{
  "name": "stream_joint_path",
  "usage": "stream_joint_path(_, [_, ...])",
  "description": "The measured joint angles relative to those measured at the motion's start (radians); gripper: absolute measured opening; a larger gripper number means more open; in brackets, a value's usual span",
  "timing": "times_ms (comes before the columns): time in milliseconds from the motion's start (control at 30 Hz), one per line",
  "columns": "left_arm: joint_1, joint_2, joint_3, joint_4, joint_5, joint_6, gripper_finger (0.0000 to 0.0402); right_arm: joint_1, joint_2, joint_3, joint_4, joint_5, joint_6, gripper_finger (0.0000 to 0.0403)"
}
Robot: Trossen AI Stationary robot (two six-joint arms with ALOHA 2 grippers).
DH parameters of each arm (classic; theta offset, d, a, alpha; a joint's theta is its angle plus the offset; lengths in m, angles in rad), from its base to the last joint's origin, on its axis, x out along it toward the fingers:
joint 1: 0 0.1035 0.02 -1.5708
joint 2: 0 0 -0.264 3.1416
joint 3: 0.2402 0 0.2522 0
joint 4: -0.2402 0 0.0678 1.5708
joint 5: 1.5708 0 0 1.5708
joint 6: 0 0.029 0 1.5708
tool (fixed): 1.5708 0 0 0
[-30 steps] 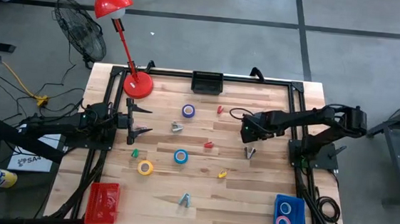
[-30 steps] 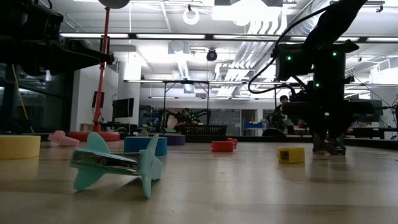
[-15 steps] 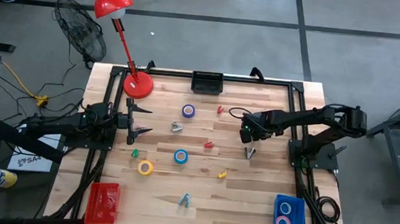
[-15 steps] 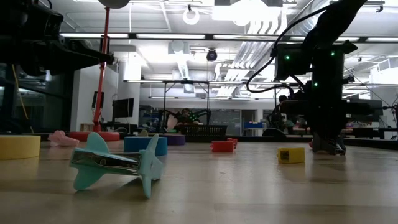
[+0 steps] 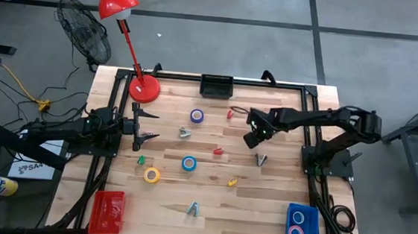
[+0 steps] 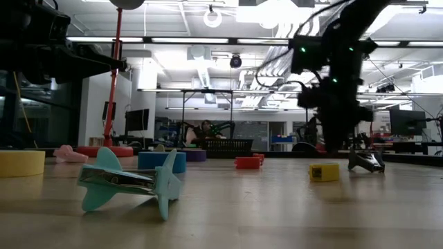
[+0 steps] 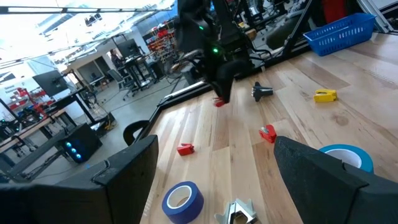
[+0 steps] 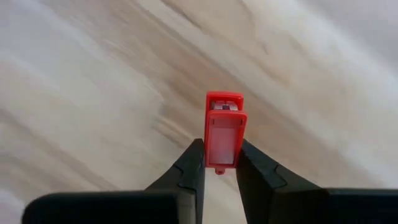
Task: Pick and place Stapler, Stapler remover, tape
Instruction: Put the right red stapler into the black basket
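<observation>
My right gripper point(image 5: 250, 140) hangs over the table's right middle, shut on a small red stapler point(image 8: 224, 134), which also shows under it in the left wrist view point(image 7: 219, 102). A grey staple remover point(image 5: 261, 159) lies on the table just near of that gripper. Tape rolls lie flat on the table: purple-blue point(image 5: 196, 116), blue point(image 5: 189, 163), yellow point(image 5: 151, 174). Two more red staplers point(image 5: 229, 114) point(image 5: 218, 151) lie loose. My left gripper point(image 5: 148, 127) waits open at the table's left side, pointing level. My right gripper pinches the red stapler by its two long sides point(image 8: 222, 155) between its two fingers point(image 8: 193, 163), near one end. The fingers come from above, pointing steeply down, and lie across the stapler. Its other end sticks out beside the fingertips, just above the wood.
A yellow stapler point(image 5: 232, 182), a green one point(image 5: 141, 159), a grey remover point(image 5: 184, 132) and a teal remover point(image 5: 193, 210) lie about. A red basket point(image 5: 107, 210) and a blue basket point(image 5: 302, 226) with tape rolls stand at the near corners. A red lamp base point(image 5: 144, 89) stands far left.
My right gripper has risen from the table and shifted a little toward the table's left and far side, rolling about its pointing line. The grey staple remover that stood in front of it in the low view now shows clear.
</observation>
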Motion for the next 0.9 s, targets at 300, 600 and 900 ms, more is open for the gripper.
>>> stream_joint_path(300, [0.0, 0.0, 0.0, 0.0, 0.0, 0.0, 0.0316, -0.109, 0.02, 0.223, -0.008, -0.007, -0.343, 0.0057])
stream_joint_path(600, [0.0, 0.0, 0.0, 0.0, 0.0, 0.0, 0.0316, -0.235, 0.253, 0.514, -0.054, -0.155, -0.347, 0.0057])
stream_joint_path(900, [0.0, 0.0, 0.0, 0.0, 0.0, 0.0, 0.0316, -0.294, 0.453, 0.753, -0.061, -0.238, -0.463, 0.0057])
